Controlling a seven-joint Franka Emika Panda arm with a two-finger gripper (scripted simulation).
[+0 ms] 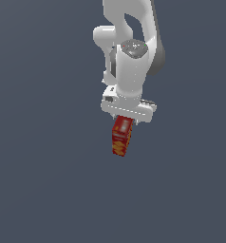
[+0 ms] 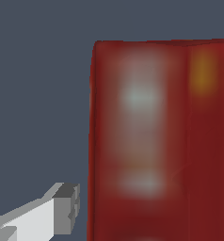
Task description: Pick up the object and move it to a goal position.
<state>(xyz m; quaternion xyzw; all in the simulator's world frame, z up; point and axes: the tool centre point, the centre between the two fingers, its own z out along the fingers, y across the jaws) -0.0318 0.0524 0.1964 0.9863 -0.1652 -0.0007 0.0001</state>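
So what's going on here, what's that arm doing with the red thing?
A white robot arm has its gripper over the top end of a small red box with cracker pictures. The box stands on end below the gripper. In the wrist view the box fills most of the frame, with one fingertip right beside it. The grip itself is hidden, and no goal marker shows.

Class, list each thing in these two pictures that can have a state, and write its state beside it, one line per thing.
Red box: upright, hanging just under the gripper; no contact with any surface can be seen.
Gripper: pointing down at the box's top end; fingertips hidden, so open or shut cannot be told.
Finger: one in the wrist view, beside the box with a small gap.
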